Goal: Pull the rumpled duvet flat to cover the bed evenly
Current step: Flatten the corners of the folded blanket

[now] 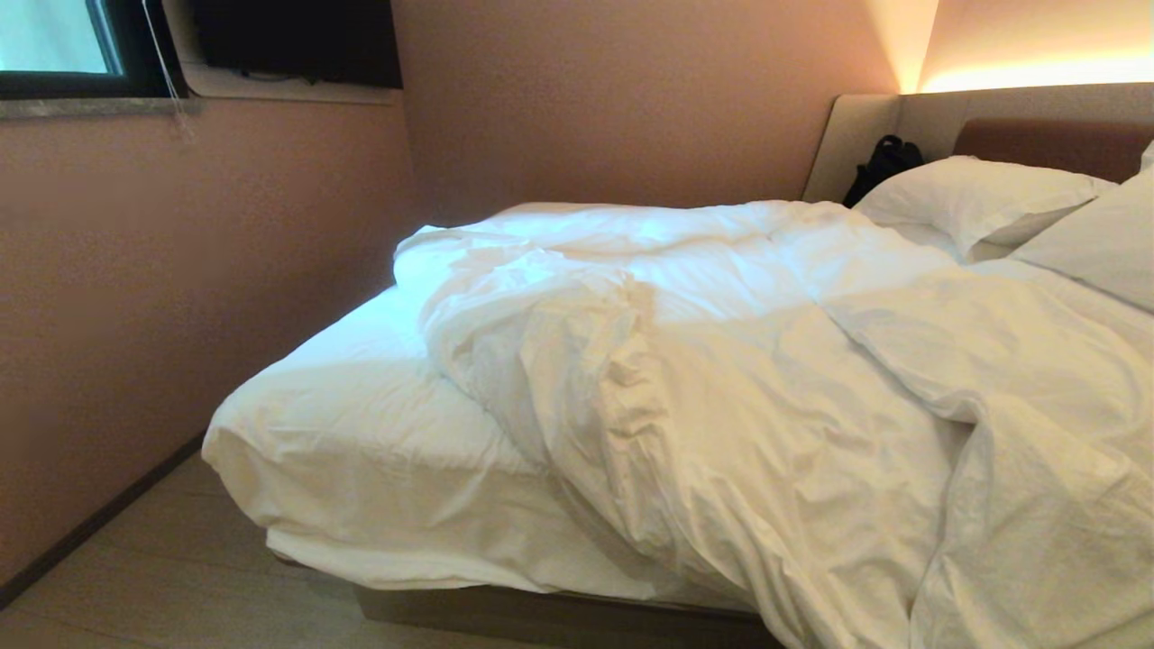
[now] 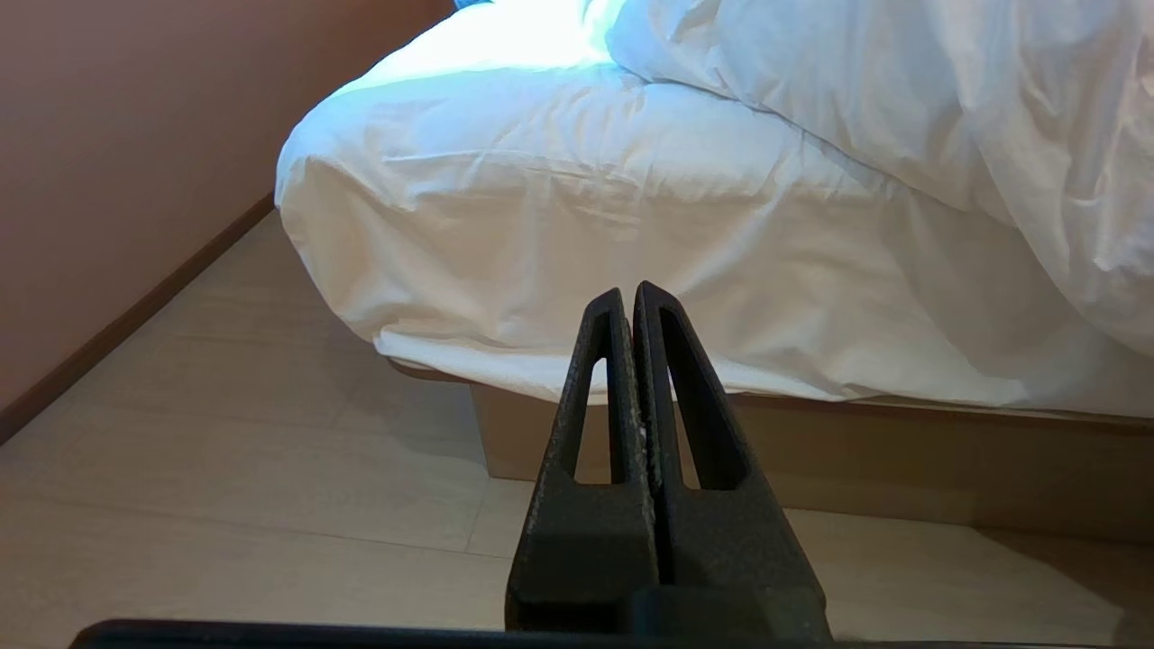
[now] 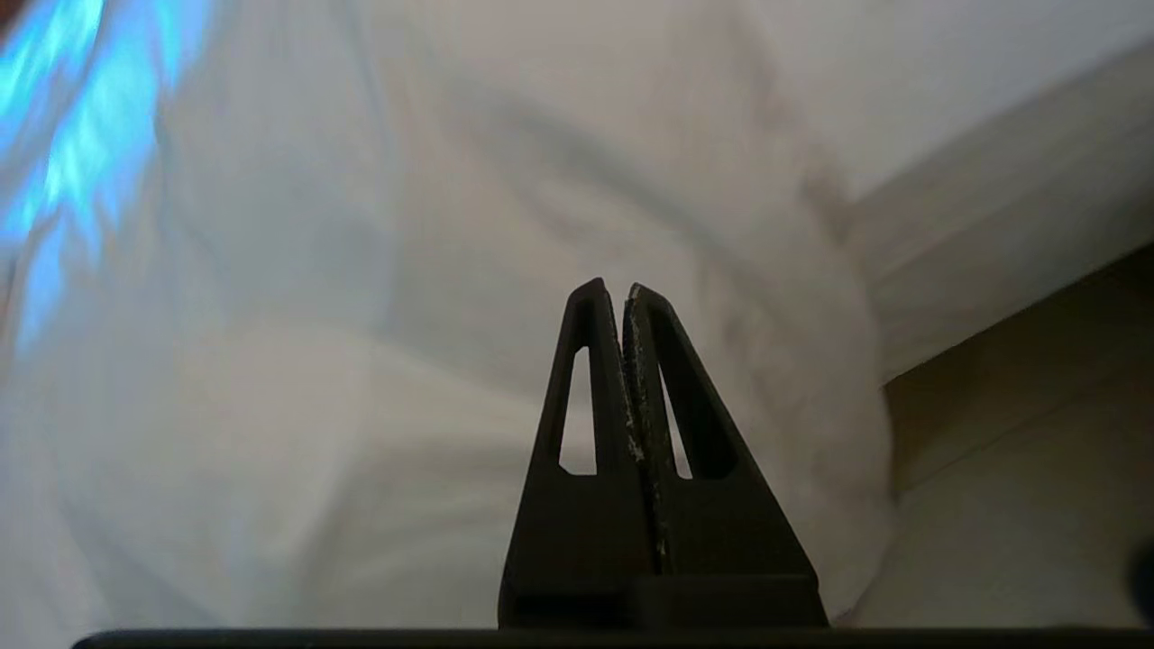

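Closest thing to the head camera is the duvet (image 1: 748,397), a big rumpled heap filling the centre and lower right of the frame and spilling over the near edge at the bottom right. It's bunched toward the right, so the fitted sheet (image 1: 361,424) lies bare at the lower left corner of the bed (image 1: 541,613). That's why coverage is so lopsided.

Pillows (image 1: 983,198) sit at the upper right against the headboard (image 1: 902,117), with some dark bag (image 1: 888,162) tucked beside them.

Neither arm shows in the head view. The left gripper (image 2: 628,293) has its fingers pressed together, empty, pointing at the sheeted mattress corner and tan base. The right gripper (image 3: 610,290) is also pinched closed on nothing, facing the hanging duvet folds, probably lining up for a grab. I'd guess nothing's been pulled yet.
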Tool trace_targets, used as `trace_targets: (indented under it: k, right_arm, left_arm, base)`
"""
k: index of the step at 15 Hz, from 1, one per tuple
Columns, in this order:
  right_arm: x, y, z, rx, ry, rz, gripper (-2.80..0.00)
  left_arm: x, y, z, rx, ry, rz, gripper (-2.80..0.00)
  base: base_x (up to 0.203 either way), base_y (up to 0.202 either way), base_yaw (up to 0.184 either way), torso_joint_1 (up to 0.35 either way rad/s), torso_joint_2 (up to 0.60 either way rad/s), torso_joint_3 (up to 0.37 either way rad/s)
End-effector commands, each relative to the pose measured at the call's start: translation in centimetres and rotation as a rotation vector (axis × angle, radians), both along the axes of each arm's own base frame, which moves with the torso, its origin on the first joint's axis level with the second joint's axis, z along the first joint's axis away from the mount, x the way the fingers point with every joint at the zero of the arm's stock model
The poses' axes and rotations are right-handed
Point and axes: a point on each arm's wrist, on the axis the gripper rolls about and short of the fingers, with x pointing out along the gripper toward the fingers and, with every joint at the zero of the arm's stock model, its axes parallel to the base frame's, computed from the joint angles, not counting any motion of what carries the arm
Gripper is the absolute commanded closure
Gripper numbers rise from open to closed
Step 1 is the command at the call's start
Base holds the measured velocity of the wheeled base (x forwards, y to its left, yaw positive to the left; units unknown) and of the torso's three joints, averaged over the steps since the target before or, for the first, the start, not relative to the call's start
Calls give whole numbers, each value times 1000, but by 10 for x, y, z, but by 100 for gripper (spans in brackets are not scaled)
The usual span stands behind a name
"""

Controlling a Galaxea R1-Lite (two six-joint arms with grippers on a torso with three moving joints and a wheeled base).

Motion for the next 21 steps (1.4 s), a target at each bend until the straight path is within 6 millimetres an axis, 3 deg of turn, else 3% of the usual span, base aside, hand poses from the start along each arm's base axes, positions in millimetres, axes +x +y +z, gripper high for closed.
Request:
trace_targets:
  k: [1,4,9,15,16,21]
  right_arm:
    - [3,-14,-36,-84,-36,282,0]
    - [-5,-31,-64,-118,70,204,0]
    - [-28,-65,-88,-101,96,123,0]
    - [-37,-76,-137,-106,172,151,0]
    - [-37,-77,-139,-107,179,151,-280]
    - [-35,-80,-156,-131,217,174,-280]
  left_arm:
    - [0,0,0,0,-1,0,0]
    - [0,0,0,0,0,0,0]
    - [0,0,0,0,-1,0,0]
    - [0,0,0,0,-1,0,0]
    - [0,0,0,0,-1,0,0]
    - [0,0,0,0,-1,0,0]
  base:
    - [0,0,0,0,0,0]
    - [0,0,0,0,0,0]
    - [0,0,0,0,0,0]
    - [0,0,0,0,0,0]
    - [0,0,0,0,0,0]
    - [0,0,0,0,0,0]
